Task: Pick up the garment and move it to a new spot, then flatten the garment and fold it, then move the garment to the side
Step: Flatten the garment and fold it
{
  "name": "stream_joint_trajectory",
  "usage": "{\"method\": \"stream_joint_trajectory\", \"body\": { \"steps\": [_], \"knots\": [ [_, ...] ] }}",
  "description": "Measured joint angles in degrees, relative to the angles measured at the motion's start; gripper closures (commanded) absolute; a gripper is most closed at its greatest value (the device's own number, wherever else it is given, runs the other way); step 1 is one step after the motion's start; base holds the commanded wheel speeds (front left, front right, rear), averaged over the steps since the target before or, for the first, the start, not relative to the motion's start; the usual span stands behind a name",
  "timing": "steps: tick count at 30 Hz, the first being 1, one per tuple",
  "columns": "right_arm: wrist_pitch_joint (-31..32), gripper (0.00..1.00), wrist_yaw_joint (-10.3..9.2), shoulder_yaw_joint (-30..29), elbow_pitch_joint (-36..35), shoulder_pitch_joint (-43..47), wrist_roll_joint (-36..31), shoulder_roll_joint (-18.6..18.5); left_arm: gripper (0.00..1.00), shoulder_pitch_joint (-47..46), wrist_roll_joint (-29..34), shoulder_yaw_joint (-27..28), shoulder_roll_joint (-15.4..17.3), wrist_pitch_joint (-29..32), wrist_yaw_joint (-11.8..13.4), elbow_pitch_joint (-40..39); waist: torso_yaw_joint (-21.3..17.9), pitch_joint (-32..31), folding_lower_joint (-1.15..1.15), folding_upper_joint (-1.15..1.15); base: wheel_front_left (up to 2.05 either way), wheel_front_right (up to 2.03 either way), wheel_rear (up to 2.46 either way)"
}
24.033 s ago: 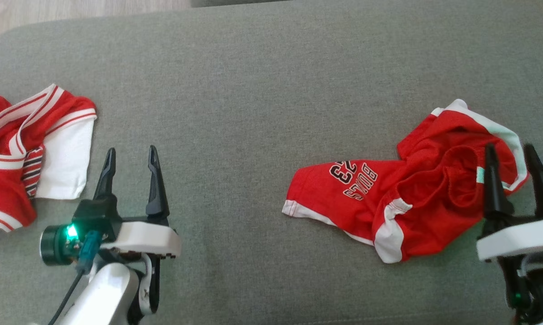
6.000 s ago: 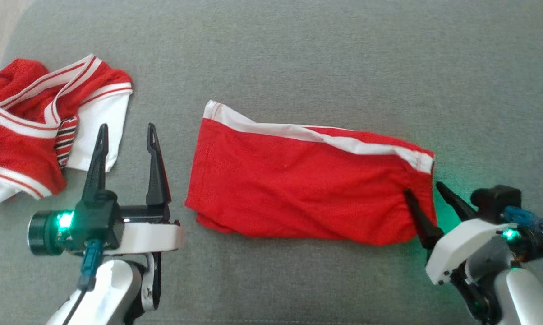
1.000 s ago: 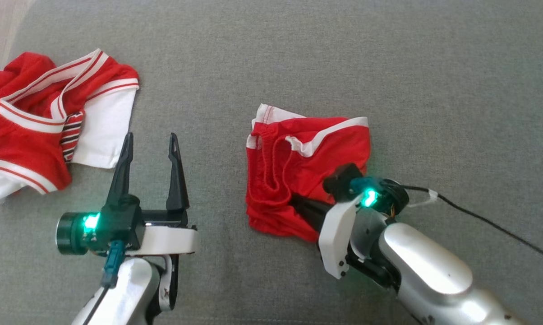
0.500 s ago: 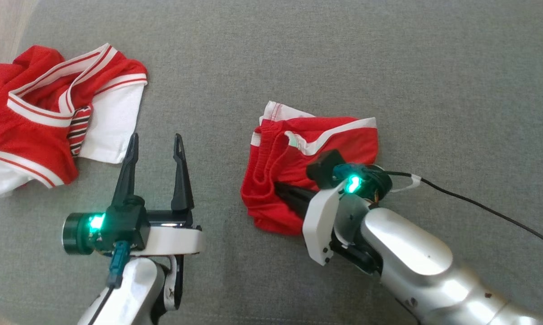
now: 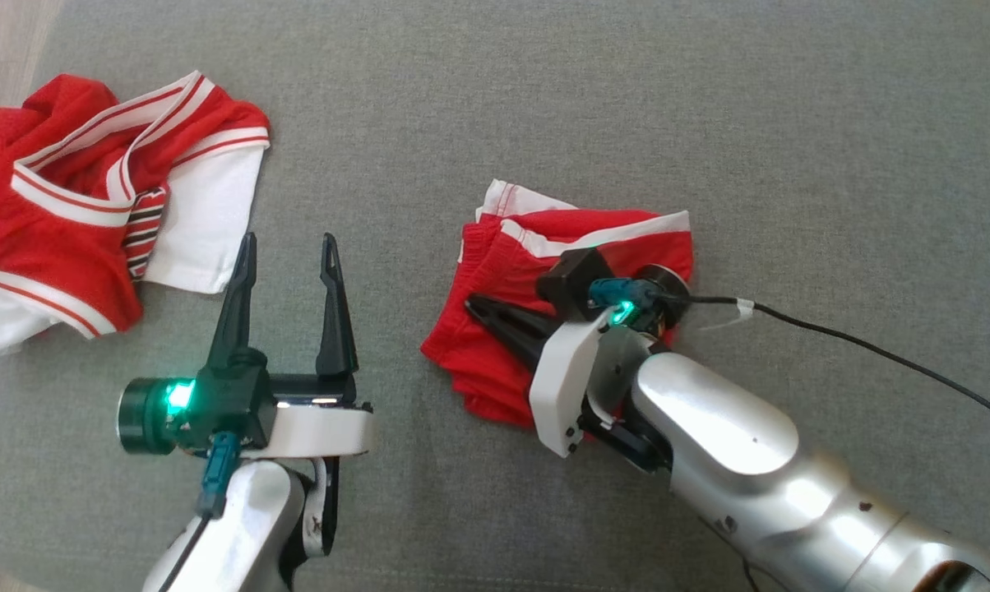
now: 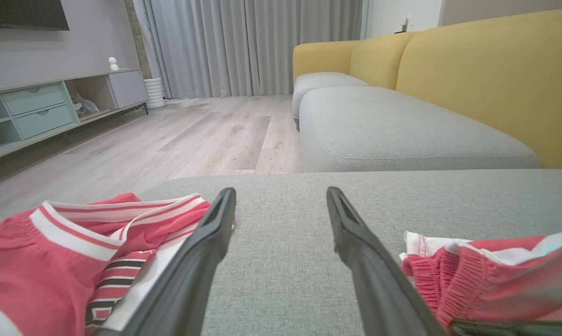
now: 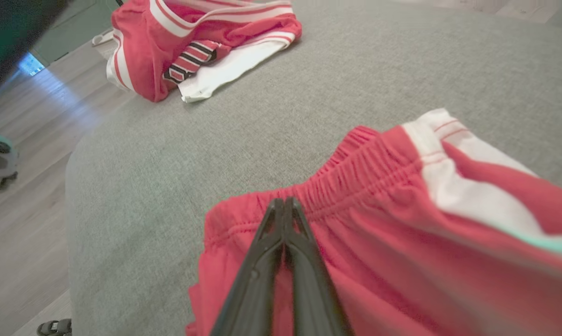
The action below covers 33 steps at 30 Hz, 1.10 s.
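Grey upholstery (image 5: 462,99) carried the folded red shorts (image 5: 503,263), which lay directly beneath the right gripper (image 7: 284,201). Its two dark fingers were closed tip to tip and rested flat across the cloth, and the elastic waistband ran just beyond their tips. Off the shorts' other side, the left gripper (image 5: 288,238) hovered with its fingers spread wide apart and nothing between them. A crumpled red-and-white jersey (image 5: 92,205) sat beside and beyond its outer finger. Past the fingertips, a yellow sofa (image 6: 472,70) and a pale wooden floor (image 6: 192,135) lay further back.
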Motion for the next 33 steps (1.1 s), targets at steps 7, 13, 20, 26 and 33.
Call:
{"method": "stream_joint_trajectory", "body": {
  "steps": [7,13,20,26,33],
  "knots": [
    [-7.9,0.00,0.00,-0.8,-4.2,0.0,1.2,-1.6,0.00,0.0,0.0,0.1,0.0,-0.1,0.0,0.3,-0.9,-0.4,0.00,0.00,0.00,0.00,0.00],
    [-12.9,0.00,0.00,-13.1,-12.2,4.8,0.2,-7.4,0.00,0.3,0.0,0.4,0.3,-0.1,0.0,0.3,-2.3,-1.2,0.00,0.00,0.00,0.00,0.00],
    [-13.5,0.00,0.00,-33.5,-22.7,17.3,-5.4,-8.8,0.00,1.6,-0.1,1.4,1.7,0.0,0.6,0.1,-4.6,-2.5,0.00,0.00,0.00,0.00,0.00],
    [-10.6,0.00,0.00,-47.6,-32.5,25.9,-10.7,-5.8,0.00,2.5,-0.1,1.8,3.3,0.9,1.3,-0.5,-6.6,-4.1,0.00,0.00,0.00,0.00,0.00],
    [-6.8,0.00,0.00,-52.8,-40.6,34.5,-14.2,-1.7,0.00,5.4,-0.8,3.1,5.3,1.1,2.0,-1.4,-8.1,-7.3,-0.01,0.00,0.00,0.00,0.00]
  ]
}}
